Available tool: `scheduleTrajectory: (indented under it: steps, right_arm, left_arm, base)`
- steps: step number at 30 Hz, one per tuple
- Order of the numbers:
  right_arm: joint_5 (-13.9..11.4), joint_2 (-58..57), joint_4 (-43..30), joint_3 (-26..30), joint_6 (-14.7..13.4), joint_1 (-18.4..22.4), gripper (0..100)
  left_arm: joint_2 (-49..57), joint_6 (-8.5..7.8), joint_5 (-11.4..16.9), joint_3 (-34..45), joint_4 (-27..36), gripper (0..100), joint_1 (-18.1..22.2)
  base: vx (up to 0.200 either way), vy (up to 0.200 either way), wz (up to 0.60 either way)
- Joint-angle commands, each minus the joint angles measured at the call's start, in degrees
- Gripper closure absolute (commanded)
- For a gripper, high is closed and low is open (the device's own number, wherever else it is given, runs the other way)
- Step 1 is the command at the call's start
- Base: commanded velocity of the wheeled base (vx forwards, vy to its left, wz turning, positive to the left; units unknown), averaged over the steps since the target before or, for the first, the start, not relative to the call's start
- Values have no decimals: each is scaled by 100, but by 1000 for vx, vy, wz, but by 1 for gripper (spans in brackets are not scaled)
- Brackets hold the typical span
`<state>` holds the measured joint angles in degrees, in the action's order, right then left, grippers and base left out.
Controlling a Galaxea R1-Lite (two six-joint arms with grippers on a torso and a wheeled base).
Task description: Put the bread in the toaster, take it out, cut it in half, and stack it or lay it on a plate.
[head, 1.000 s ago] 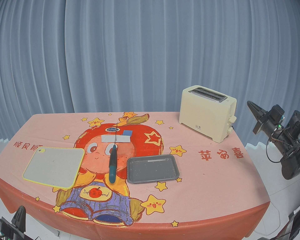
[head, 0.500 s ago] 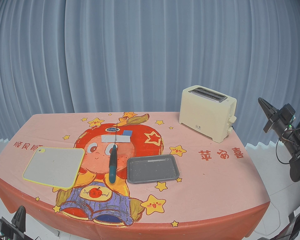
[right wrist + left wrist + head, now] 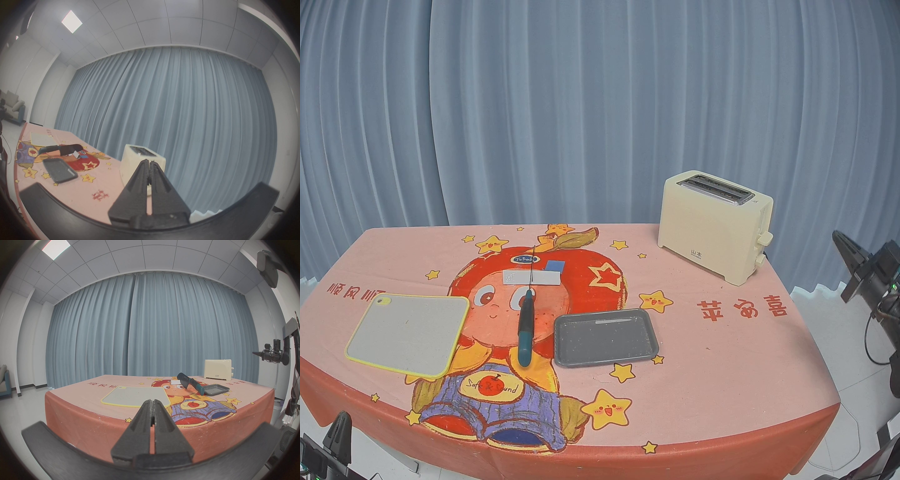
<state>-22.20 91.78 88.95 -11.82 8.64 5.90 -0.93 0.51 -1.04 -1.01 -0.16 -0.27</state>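
Print stands in 5 places, none of it numbers. On the tablecloth (image 3: 706,375), a left row of 3 large red characters (image 3: 356,291) runs along the edge just beyond the cutting board (image 3: 406,334). A right row of 3 red characters (image 3: 742,308) lies in front of the toaster (image 3: 712,225). The toaster's cream front bears a small dark mark (image 3: 696,254), too small to make out. In the cloth's cartoon, a dark oval badge (image 3: 525,259) carries pale lettering. A yellow oval patch (image 3: 490,386) on the figure's overalls holds cursive words around a red apple.
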Motion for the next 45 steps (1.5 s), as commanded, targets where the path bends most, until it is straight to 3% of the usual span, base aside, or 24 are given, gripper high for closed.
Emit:
scheduleTrajectory:
  steps: [1, 11, 23, 26, 34, 45]
  right_arm:
    - [119, -319, 43, 682, -3, 78, 100]
    - [137, -723, -27, 1182, 41, 227, 100]
    - [84, -785, -695, 1182, 208, 148, 100]
    - [75, -785, -695, 1182, 208, 131, 100]
    - [-241, -794, -695, 1182, 269, 52, 100]
    - [-241, -802, -695, 1182, 401, 60, 100]
  left_arm:
    - [5, 2, -2, 101, -2, 100, 0]
    - [5, 2, -2, 101, -2, 100, 0]
    - [5, 2, -2, 101, -2, 100, 0]
    - [5, 2, -2, 101, -2, 100, 0]
    - [5, 2, -2, 101, -2, 100, 0]
    - [5, 2, -2, 101, -2, 100, 0]
  base:
    - [0, 0, 0]
    - [0, 0, 0]
    - [0, 0, 0]
    - [0, 0, 0]
    - [0, 0, 0]
    - [0, 0, 0]
